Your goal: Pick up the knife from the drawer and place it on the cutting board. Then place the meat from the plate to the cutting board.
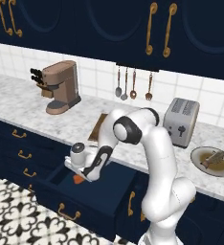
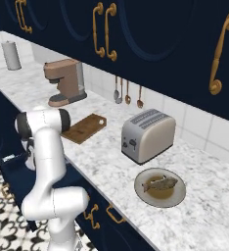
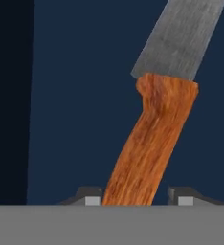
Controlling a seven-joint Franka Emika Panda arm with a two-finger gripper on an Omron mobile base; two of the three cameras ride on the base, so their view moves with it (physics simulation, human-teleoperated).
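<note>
Orange wood grain ran up the hand view, where the knife (image 3: 150,143) had its handle between the two dark tips of the tool (image 3: 135,198), a tip close on either side and the grey blade pointing away over the navy floor of the drawer (image 3: 85,95); whether the tips were already pressing the handle could not be told, so a firm hold was not certain. From the left base view the tool (image 1: 78,176) was down inside the open drawer (image 1: 99,191), with a spot of orange showing just below it. By that, the step in hand was the first one, the pick of the knife, and the next move would call for a sure pinch, a straight lift clear of the drawer front, then a carry up and back to the bench (image 1: 85,119). Farther off on the bench lay one cutting board (image 2: 84,128), bare, beside one toaster (image 2: 148,135), and one plate (image 2: 177,193) with one piece of meat (image 2: 159,184) lying on it. At the wall stood one coffee machine (image 1: 61,86) and four hanging utensils (image 1: 133,86).
</note>
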